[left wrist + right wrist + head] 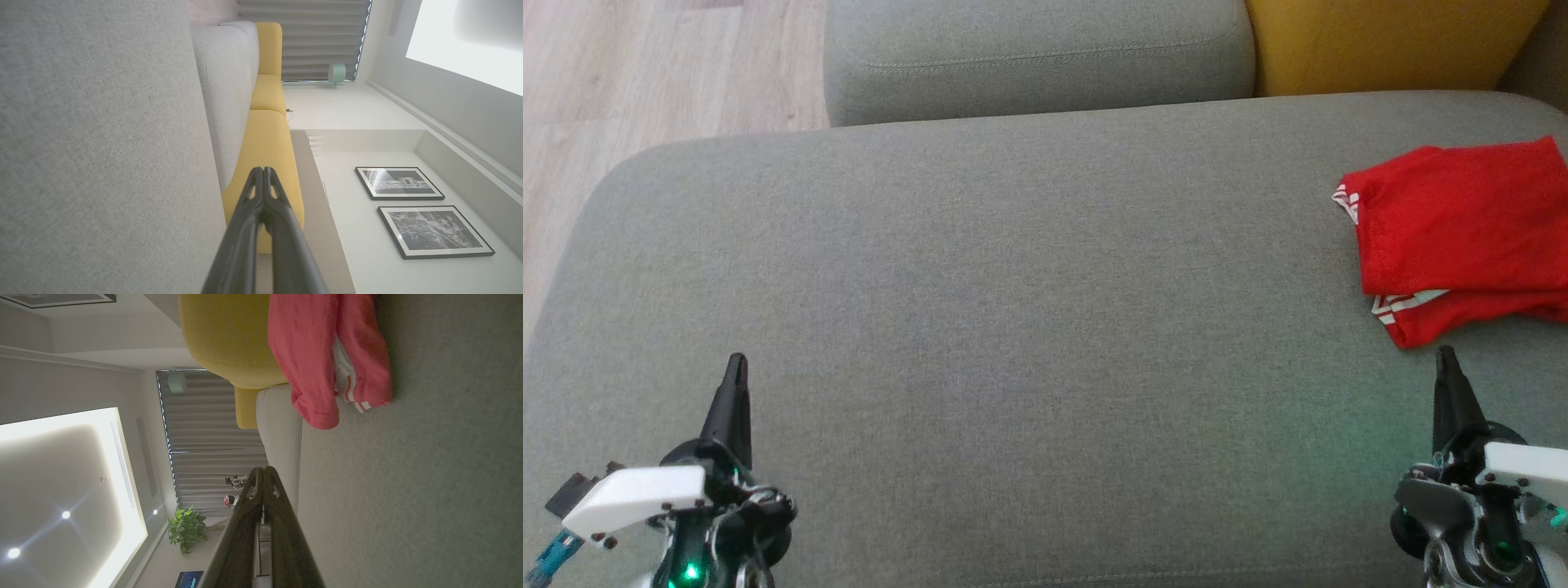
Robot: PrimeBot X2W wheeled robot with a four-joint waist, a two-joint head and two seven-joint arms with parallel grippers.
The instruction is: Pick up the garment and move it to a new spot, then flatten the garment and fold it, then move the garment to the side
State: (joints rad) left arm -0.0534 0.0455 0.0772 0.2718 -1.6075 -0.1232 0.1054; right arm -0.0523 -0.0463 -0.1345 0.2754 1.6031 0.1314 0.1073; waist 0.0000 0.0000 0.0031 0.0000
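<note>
Right gripper [1446, 359] clenched empty near folded red garment [1462, 237]; soft, light, floppy, probably best pinched at striped hem.

garment [1462, 220] | look: was red with white stripes at the hems | state: was folded into loose layers, lower layer peeking out | pose: lay flat | place: sat at right end of grey sofa cushion [1013, 286], near yellow cushion [1380, 41]
</note>
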